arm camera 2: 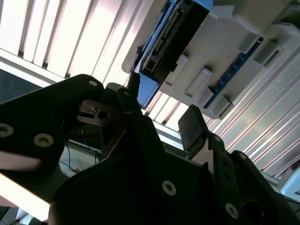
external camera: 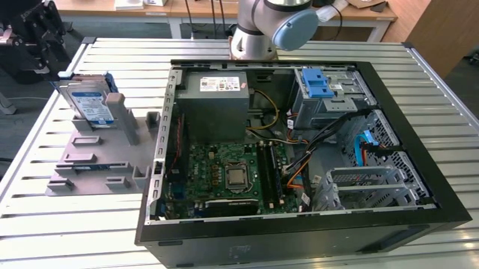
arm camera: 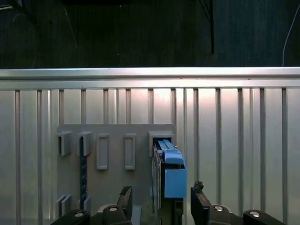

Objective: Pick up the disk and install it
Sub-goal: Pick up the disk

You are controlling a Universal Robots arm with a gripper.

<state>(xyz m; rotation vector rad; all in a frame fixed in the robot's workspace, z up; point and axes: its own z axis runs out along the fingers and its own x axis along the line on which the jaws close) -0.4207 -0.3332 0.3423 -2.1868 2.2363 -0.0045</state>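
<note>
Disk point(external camera: 88, 103) upright on edge in grey holder point(external camera: 90, 162) on tabletop point(external camera: 67, 224), at 10 o'clock from open computer case point(external camera: 299, 241). Hand point(arm camera: 161, 191) part open, one finger on either side of the disk.

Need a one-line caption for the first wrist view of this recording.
Open gripper lined up with the disk, which stands on edge in a grey holder on the slatted table.

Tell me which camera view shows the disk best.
The exterior view: the disk stands on edge in the grey holder, its blue-and-white label face showing. The first wrist view shows its thin edge and blue bracket; the second wrist view shows its connector end.
</note>
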